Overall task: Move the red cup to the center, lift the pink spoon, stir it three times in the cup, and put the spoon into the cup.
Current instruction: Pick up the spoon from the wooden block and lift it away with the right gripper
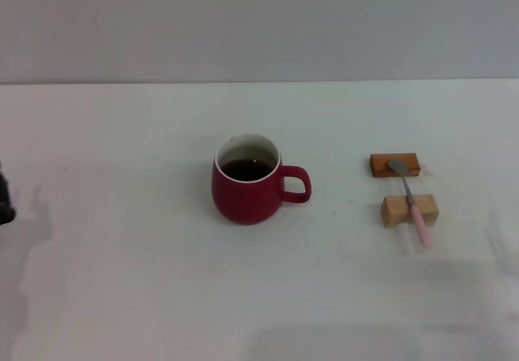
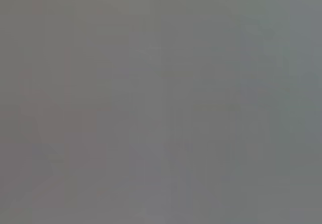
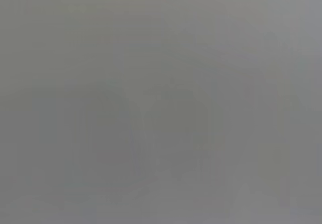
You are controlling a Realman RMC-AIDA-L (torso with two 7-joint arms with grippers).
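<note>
The red cup stands upright near the middle of the white table in the head view, with dark liquid inside and its handle pointing right. The pink spoon lies to the right, resting across two wooden blocks, its grey bowl on the far block and its pink handle reaching past the near block. A dark sliver of my left gripper shows at the far left edge, well away from the cup. My right gripper is out of view. Both wrist views show only plain grey.
A reddish-brown wooden block and a light wooden block sit right of the cup and hold the spoon. A grey wall stands behind the table's far edge.
</note>
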